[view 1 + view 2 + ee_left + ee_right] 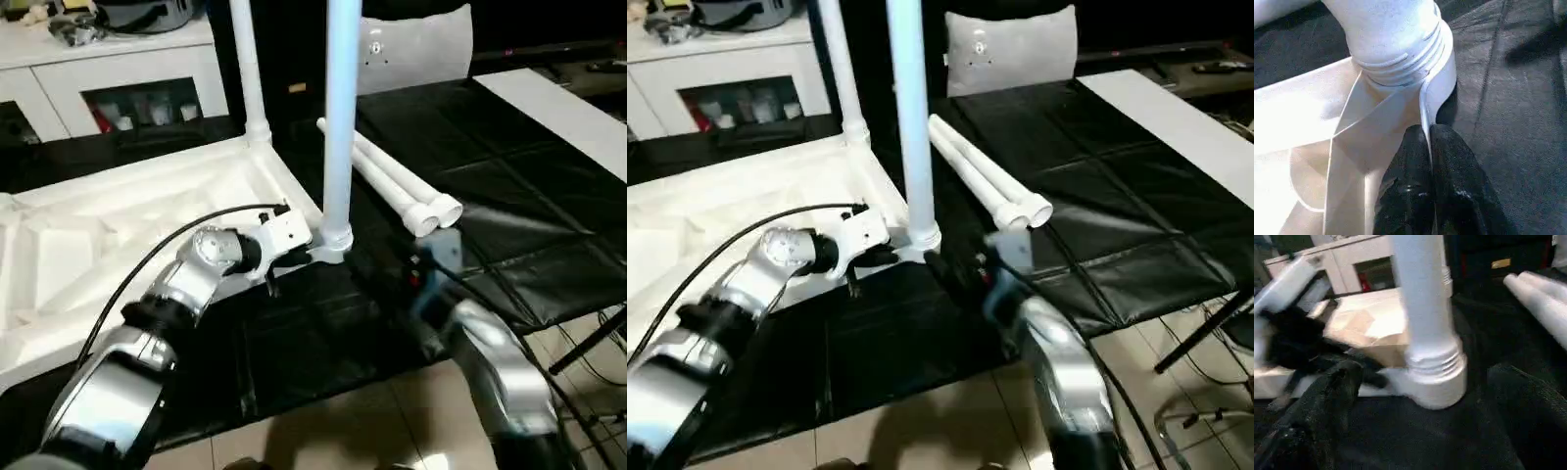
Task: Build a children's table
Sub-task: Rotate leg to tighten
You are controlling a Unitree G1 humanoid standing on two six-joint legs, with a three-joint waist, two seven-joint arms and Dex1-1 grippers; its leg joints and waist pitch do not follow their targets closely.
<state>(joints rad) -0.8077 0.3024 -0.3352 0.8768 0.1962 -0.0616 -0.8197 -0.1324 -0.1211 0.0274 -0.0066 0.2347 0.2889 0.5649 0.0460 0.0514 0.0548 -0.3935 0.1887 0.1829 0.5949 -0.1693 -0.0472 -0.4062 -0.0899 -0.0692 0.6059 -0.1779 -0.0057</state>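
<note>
The white tabletop lies upside down on the black mat, ribbed side up. Two white legs stand upright in its corner sockets, one at the far corner and one at the near corner. Two loose legs lie side by side on the mat to the right. My left gripper is shut on the tabletop's thin rim just beside the near socket. My right gripper is open, its fingers wide apart on either side of the near leg's base and not touching it.
A white cabinet with glass doors stands at the back left. A grey-white cushion-like panel leans at the back. A white board lies along the right. The mat's front edge meets tiled floor; black stand legs at right.
</note>
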